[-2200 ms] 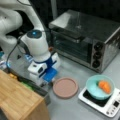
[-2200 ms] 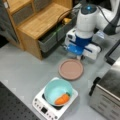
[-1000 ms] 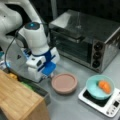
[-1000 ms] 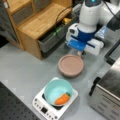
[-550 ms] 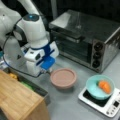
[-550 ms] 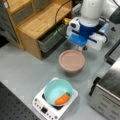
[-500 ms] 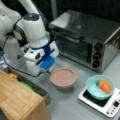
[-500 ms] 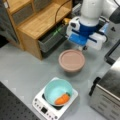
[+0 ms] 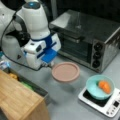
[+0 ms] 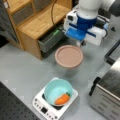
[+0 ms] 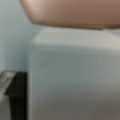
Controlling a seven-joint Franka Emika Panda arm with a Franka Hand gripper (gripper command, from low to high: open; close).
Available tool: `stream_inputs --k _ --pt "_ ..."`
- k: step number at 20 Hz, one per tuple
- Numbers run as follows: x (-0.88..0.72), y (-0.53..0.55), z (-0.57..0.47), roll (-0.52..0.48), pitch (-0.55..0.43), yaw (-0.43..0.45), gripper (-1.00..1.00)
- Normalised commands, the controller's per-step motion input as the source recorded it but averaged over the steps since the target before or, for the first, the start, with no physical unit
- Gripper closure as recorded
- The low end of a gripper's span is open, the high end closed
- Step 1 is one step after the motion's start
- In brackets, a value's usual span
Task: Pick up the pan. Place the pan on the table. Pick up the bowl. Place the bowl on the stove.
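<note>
One gripper (image 9: 47, 64) grasps the pan (image 9: 65, 71) by its edge, held above the table (image 10: 22, 72) (shadow underneath). The bowl (image 10: 58, 90) sits on the stove (image 10: 43, 106), orange piece inside.

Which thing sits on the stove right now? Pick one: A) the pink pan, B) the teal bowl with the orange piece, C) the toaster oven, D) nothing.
B: in both front views the bowl rests on the stove, while the pan hangs off the table at the tool.
</note>
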Motion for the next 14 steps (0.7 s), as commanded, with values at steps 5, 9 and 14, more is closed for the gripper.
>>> stream_inputs --k 5,9,14 --pt "0.43 0.1 0.45 0.141 0.283 -0.107 1.0" --pt "0.33 0.09 0.27 0.125 0.252 -0.112 1.0" --pt "0.37 0.05 0.33 0.118 0.276 -0.143 1.0"
